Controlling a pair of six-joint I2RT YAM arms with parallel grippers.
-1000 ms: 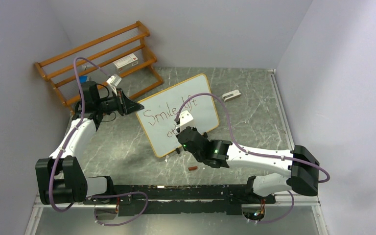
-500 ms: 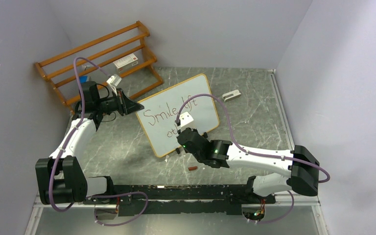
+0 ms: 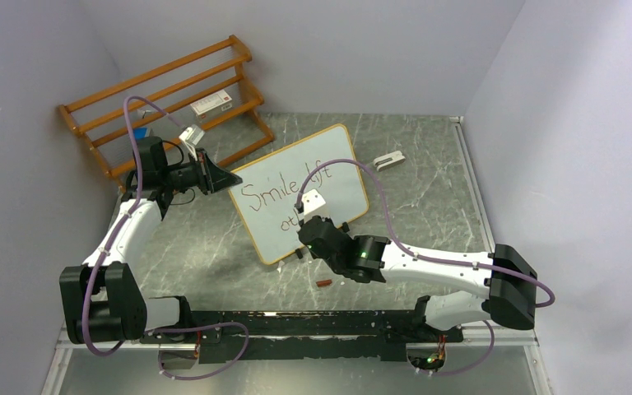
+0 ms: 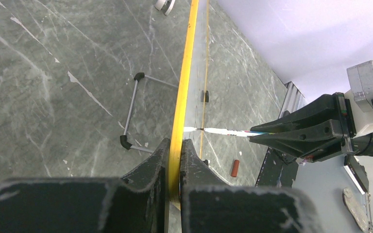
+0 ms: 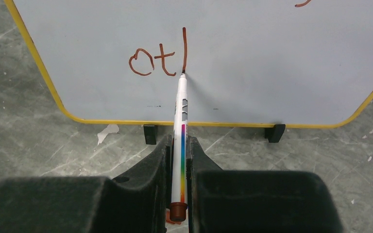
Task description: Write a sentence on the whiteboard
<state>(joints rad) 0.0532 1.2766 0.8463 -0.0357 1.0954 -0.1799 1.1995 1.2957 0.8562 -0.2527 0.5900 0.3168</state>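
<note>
1. Rectangular white whiteboard [image 3: 333,160], thin yellow-wood frame, small black feet: centre of the top view, on the grey marbled table [image 3: 428,181].
2. Dark handwritten sentence [image 3: 265,196]: "Smile", "lift", then "otl" below.
3. Left gripper [image 4: 175,145]: pinched tight on the board's edge.
4. Right gripper [image 5: 178,143]: closed around a white rainbow-striped marker [image 5: 181,111], tip touching the board.

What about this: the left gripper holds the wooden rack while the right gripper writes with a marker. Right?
No. The left gripper holds the whiteboard's edge, not the rack; see the left wrist view. The right gripper writes with the marker.
</note>
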